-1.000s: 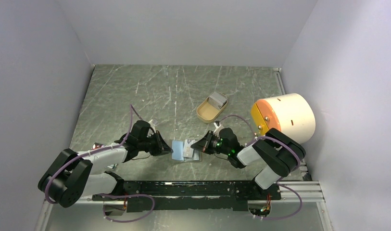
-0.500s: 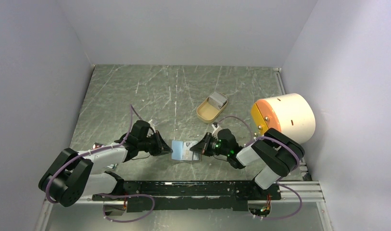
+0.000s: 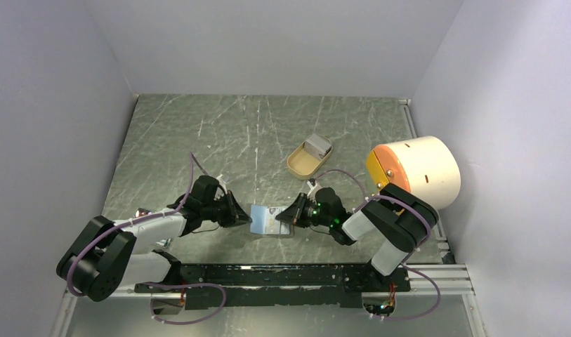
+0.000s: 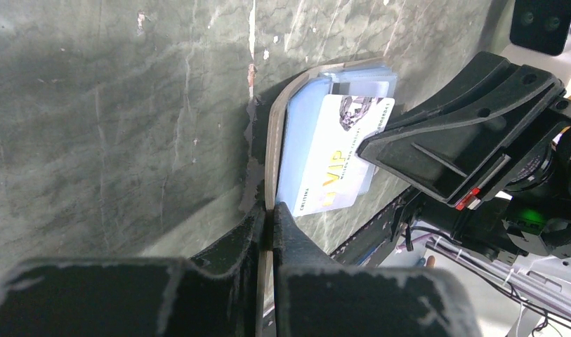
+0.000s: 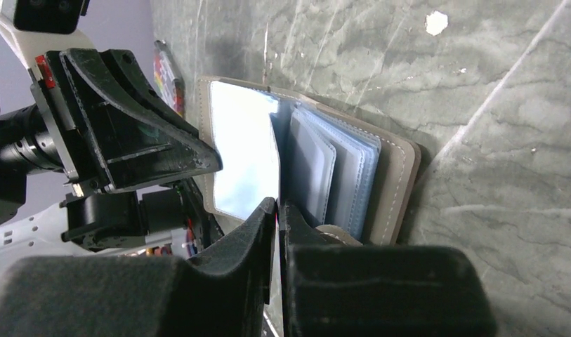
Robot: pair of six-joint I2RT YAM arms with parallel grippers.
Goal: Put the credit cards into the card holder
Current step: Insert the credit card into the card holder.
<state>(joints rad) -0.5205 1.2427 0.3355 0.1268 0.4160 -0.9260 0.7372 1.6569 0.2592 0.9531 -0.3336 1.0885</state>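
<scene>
Ok, status. Card holder (image 4: 272,154) lies open on the table (image 3: 198,140), near the front edge, between the two grippers. Left gripper (image 4: 271,219) is clamped tight on the left edge of the holder's cover, with the olive-tan rim pinched between its fingers. Right gripper (image 5: 277,208) is closed on a credit card (image 4: 338,161): white, "VIP" in gold print, gripped at the end nearest that arm.

The card sits over the bluish inner face of the holder's left half, at an angle to it. Can't tell whether its far edge is inside a pocket or just resting on top. Right half of the holder shows a fan of clear bluish sleeves (image 5: 338,168), standing slightly off the cover.

The grippers face each other, tips near but apart, holder between them. Bundle of sticks with coloured tips (image 5: 164,74) lies behind the left gripper, mostly hidden. Tan oval tray (image 3: 296,168) is further back on the table, well apart from the holder. Big cream cylinder with orange face (image 3: 423,168) sits at the right side.
</scene>
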